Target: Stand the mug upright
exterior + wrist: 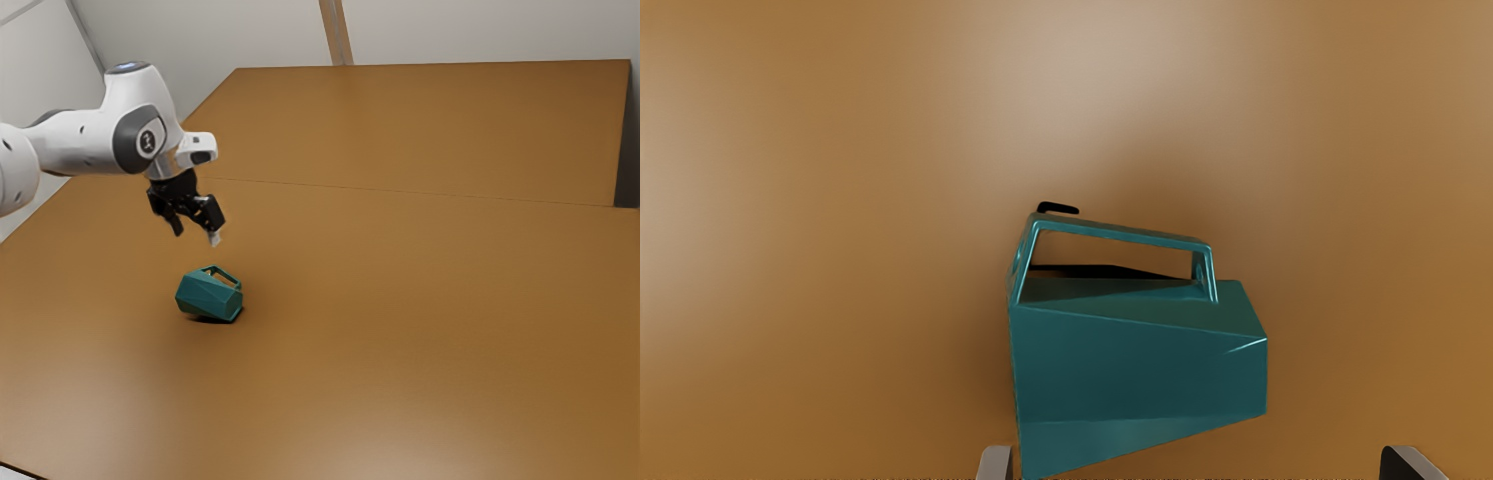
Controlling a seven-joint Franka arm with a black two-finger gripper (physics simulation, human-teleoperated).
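Note mug [208, 296] lying on its side on table [400, 330], toward the exterior view's left, with handle [1123, 233] on far side, not pinned beneath. Read gripper [196, 236] as open and empty, above mug, with fingers [995, 465] well apart. Likely spread so to straddle the body, for gripping and tipping upright. Cannot tell mouth from base.
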